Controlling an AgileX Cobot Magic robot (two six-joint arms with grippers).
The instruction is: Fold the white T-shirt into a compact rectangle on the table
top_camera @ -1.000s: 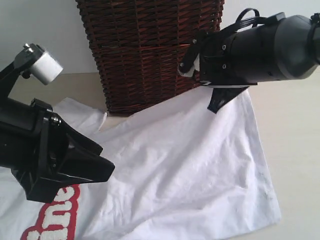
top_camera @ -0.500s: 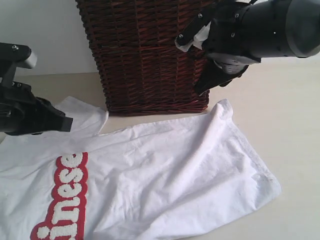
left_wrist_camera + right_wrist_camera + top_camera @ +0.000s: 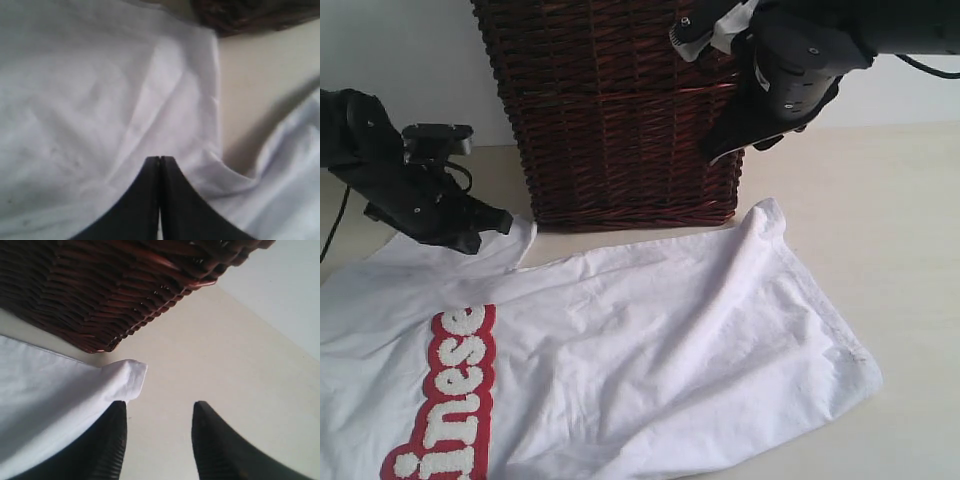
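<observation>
A white T-shirt [image 3: 670, 340] lies spread and creased on a pale bench [image 3: 910, 230]. It fills the lower left and centre of the frame, with its red-edged lettering [image 3: 445, 400] at the lower left. The left tool [image 3: 498, 220], at middle left, is at the shirt's upper left edge, its fingers pressed together on nothing. The right tool [image 3: 720, 150], at upper right in front of a dark wicker basket [image 3: 610, 110], hangs above the shirt's far corner, spread apart and empty.
</observation>
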